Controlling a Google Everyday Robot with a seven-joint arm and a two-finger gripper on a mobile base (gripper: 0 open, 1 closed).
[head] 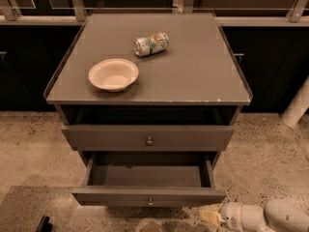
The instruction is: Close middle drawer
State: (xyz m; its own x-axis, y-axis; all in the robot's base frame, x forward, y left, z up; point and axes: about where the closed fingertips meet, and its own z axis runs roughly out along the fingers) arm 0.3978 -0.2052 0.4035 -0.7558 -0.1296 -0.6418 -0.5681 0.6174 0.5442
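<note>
The middle drawer [148,195] is the grey-brown drawer with a tiny round knob [149,202]. It is pulled far out of the cabinet, and its shallow box [147,175] is empty. My gripper [210,215] is at the bottom right of the camera view, low near the floor. Its fingers sit just below and slightly left of the drawer front's right corner and point left. The white arm [270,219] runs off the right edge.
Above the open drawer is a wider drawer front [147,137] with a larger knob, slightly out. The cabinet top [193,66] holds a cream bowl [113,74] and a tipped can [151,44]. A white post [297,105] stands at the right on the speckled floor.
</note>
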